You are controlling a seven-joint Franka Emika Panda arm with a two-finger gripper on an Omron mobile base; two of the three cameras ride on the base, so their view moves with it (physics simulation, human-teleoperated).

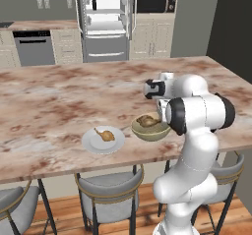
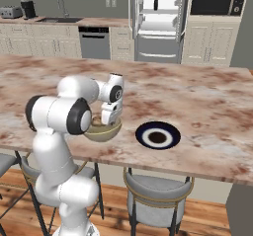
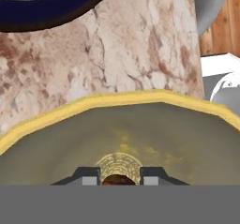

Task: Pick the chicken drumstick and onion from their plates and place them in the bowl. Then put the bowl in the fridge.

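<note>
The olive-tan bowl (image 1: 150,131) (image 2: 103,131) (image 3: 140,129) stands near the island counter's front edge. My gripper (image 2: 109,117) (image 3: 120,176) reaches down into it. Its fingertips are shut on a small brown lump, the onion (image 1: 146,121) (image 3: 117,179), low inside the bowl. The chicken drumstick (image 1: 104,134) lies on a white plate (image 1: 91,143) to the left of the bowl. A dark blue-rimmed plate (image 2: 158,135) (image 3: 47,7) sits bare on the bowl's other side. The fridge (image 1: 106,17) (image 2: 158,18) stands across the kitchen with both doors open.
Grey stools (image 1: 110,192) (image 2: 157,195) are tucked under the counter's front edge. A dishwasher (image 1: 33,47) (image 2: 94,42) stands left of the fridge and a microwave (image 2: 217,2) to its right. The marble counter (image 1: 59,101) stretches wide beyond the dishes.
</note>
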